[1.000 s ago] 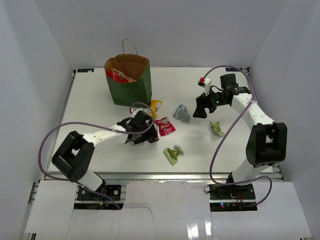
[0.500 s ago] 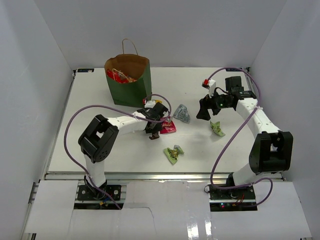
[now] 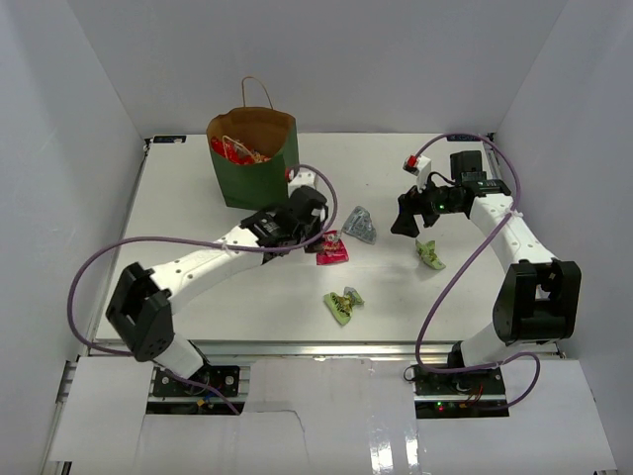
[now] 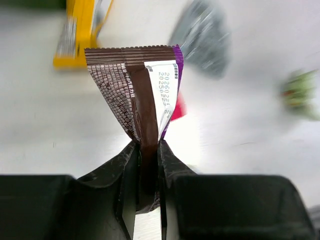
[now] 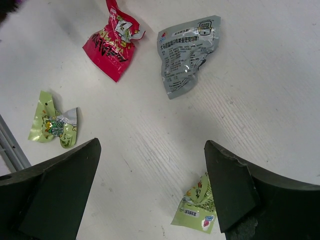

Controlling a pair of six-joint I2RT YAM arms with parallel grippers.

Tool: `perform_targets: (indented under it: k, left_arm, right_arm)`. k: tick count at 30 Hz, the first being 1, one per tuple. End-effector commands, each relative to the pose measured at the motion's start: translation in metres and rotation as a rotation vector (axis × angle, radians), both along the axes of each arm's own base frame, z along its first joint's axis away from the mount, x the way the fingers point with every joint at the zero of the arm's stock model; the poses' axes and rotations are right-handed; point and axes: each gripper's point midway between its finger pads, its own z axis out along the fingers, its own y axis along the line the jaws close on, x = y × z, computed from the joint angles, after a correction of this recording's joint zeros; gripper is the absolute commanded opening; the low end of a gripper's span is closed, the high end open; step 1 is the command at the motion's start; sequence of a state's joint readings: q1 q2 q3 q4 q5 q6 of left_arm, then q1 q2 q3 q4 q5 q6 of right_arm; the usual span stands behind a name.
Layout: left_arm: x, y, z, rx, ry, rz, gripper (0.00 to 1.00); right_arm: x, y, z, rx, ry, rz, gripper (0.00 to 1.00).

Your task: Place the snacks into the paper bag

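Observation:
My left gripper (image 4: 147, 150) (image 3: 309, 214) is shut on a brown packet (image 4: 134, 85), pinched by its lower end and held above the table. It hovers just right of the dark green paper bag (image 3: 253, 170), which shows red wrappers (image 3: 235, 150) inside. Near the gripper lie a yellow packet (image 4: 80, 32), a pink one (image 3: 330, 248) (image 5: 112, 47) and a silver-grey one (image 3: 360, 225) (image 5: 187, 55). Two light green packets lie further out (image 3: 343, 304) (image 3: 428, 254) (image 5: 52, 122) (image 5: 197, 207). My right gripper (image 3: 404, 216) (image 5: 151, 145) hangs open and empty above the table, left of the nearer green packet.
White walls enclose the table (image 3: 198, 228) on three sides. The left arm's purple cable (image 3: 109, 259) loops over the table's left half. The bag's thin handle (image 3: 255, 87) stands above its rim.
My left gripper has closed on the brown packet and carried it back toward the bag. The left arm has stretched out. The right arm has barely shifted.

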State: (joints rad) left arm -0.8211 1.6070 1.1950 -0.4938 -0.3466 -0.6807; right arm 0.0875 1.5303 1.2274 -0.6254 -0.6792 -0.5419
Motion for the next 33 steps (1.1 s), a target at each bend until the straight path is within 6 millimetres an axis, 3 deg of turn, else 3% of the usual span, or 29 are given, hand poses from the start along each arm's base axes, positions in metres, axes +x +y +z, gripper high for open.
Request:
perform_targets:
  k: [1,3,4,6,7,8,10,11,15,20,23,24,27,28,31,33]
  left_arm:
    - [0.024,-0.016,0.139,-0.191,-0.302,-0.073,0.28]
    - [0.034,-0.012,0.175,-0.21,-0.374,-0.069,0.28]
    - [0.043,-0.012,0.209,-0.238,-0.44,-0.048,0.29]
    - [0.061,-0.001,0.24,-0.235,-0.51,-0.007,0.29]
    - [0.073,0.002,0.245,-0.223,-0.524,0.019,0.29]
    - [0.091,0.022,0.275,-0.242,-0.58,0.091,0.29]
    - [0.117,0.039,0.275,-0.237,-0.567,0.166,0.29]
    - [0.134,0.063,0.294,-0.25,-0.602,0.235,0.29]
    - [0.172,0.099,0.289,-0.217,-0.577,0.355,0.29]
    - [0.205,0.112,0.273,-0.16,-0.57,0.391,0.31]
    - [0.211,0.116,0.27,-0.153,-0.562,0.405,0.36]
    - [0.211,0.118,0.267,-0.143,-0.556,0.415,0.44]
    - [0.21,0.121,0.263,-0.138,-0.546,0.429,0.58]
    - [0.211,0.121,0.26,-0.133,-0.541,0.432,0.68]
    - [0.209,0.123,0.264,-0.137,-0.546,0.436,0.8]
    - [0.208,0.123,0.271,-0.15,-0.556,0.431,0.82]
  right_arm:
    - [0.008,0.002,0.022,0.027,-0.089,0.025,0.9]
    - [0.01,0.002,0.023,0.029,-0.093,0.028,0.9]
    - [0.01,0.002,0.023,0.03,-0.092,0.027,0.9]
    - [0.011,0.002,0.024,0.031,-0.095,0.029,0.9]
    - [0.011,0.002,0.024,0.031,-0.097,0.029,0.9]
    - [0.01,0.002,0.024,0.033,-0.095,0.032,0.9]
    - [0.01,0.002,0.024,0.033,-0.099,0.031,0.9]
    - [0.009,0.001,0.025,0.032,-0.104,0.031,0.9]
    - [0.008,-0.002,0.024,0.031,-0.106,0.026,0.9]
    - [0.007,-0.005,0.023,0.033,-0.104,0.018,0.9]
    - [0.009,-0.008,0.024,0.031,-0.111,0.011,0.9]
    - [0.009,-0.01,0.025,0.03,-0.11,0.006,0.9]
    - [0.011,-0.013,0.025,0.026,-0.112,-0.003,0.9]
    - [0.012,-0.014,0.023,0.025,-0.107,-0.009,0.9]
    - [0.013,-0.016,0.023,0.023,-0.104,-0.016,0.9]
    - [0.013,-0.017,0.024,0.022,-0.105,-0.018,0.9]
